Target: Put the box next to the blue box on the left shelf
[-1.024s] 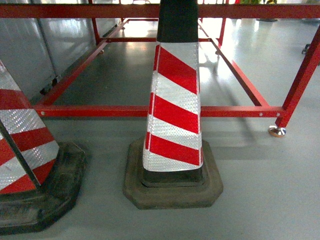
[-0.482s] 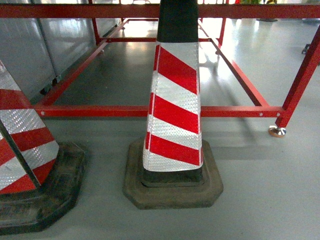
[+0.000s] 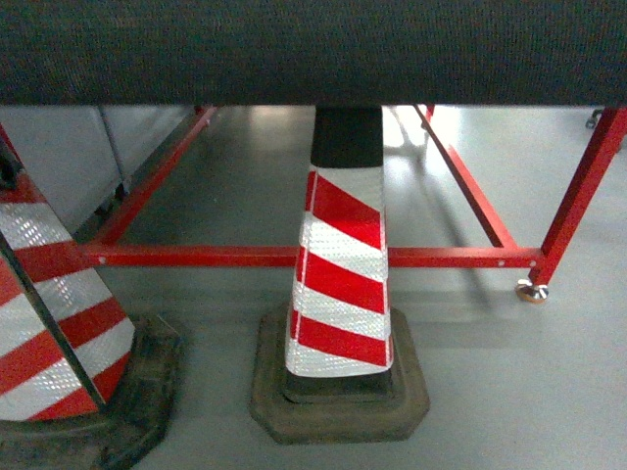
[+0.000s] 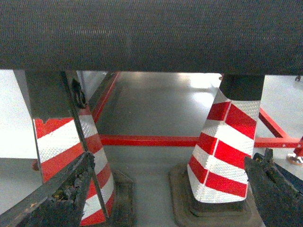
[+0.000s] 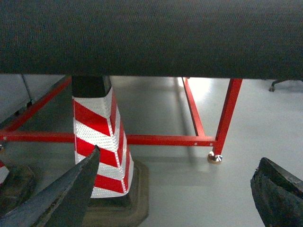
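The box, the blue box and the left shelf are all out of view. My left gripper (image 4: 179, 156) hangs open low over the grey floor, and its dark fingers (image 4: 71, 189) have nothing between them. A red-and-white striped cone stands in front of each finger. My right gripper (image 5: 180, 156) is open too, empty, with bare floor between its fingers (image 5: 277, 191). Neither gripper shows in the head view.
A striped traffic cone (image 3: 340, 284) on a black base stands dead ahead, and a second cone (image 3: 49, 313) stands at the left. Behind them runs a red tubular frame (image 3: 196, 256) with a footed leg (image 3: 532, 291). A dark textured slab (image 3: 313, 49) spans the top of every view.
A dark textured slab now covers the top of the head view. The cones and the red frame have slid lower in the picture and look slightly smaller.
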You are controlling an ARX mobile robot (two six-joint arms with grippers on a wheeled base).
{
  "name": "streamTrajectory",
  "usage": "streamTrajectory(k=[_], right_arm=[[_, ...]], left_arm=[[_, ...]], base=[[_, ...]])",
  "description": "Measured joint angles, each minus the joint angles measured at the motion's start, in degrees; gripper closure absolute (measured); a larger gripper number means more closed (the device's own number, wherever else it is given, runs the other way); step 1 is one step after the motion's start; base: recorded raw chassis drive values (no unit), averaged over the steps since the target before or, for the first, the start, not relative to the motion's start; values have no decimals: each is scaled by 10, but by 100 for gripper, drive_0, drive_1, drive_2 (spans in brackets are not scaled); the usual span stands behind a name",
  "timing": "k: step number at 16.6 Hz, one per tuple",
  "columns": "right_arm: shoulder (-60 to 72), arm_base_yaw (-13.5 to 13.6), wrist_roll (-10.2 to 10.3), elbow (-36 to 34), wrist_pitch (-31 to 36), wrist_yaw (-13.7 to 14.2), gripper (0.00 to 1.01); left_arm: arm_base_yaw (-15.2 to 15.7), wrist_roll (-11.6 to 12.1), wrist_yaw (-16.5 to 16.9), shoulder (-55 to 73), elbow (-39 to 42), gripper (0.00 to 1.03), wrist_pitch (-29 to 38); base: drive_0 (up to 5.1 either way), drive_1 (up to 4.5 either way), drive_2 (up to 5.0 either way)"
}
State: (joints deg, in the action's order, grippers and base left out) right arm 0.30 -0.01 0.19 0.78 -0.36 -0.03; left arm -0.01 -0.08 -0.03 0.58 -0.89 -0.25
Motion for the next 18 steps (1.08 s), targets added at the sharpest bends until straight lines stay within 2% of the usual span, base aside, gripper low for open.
streamTrajectory(k=[18], right_arm=[[0,0,0,0,1,0,3]], left_arm=[[0,1,-1,0,0,5,0]], base=[[0,0,0]])
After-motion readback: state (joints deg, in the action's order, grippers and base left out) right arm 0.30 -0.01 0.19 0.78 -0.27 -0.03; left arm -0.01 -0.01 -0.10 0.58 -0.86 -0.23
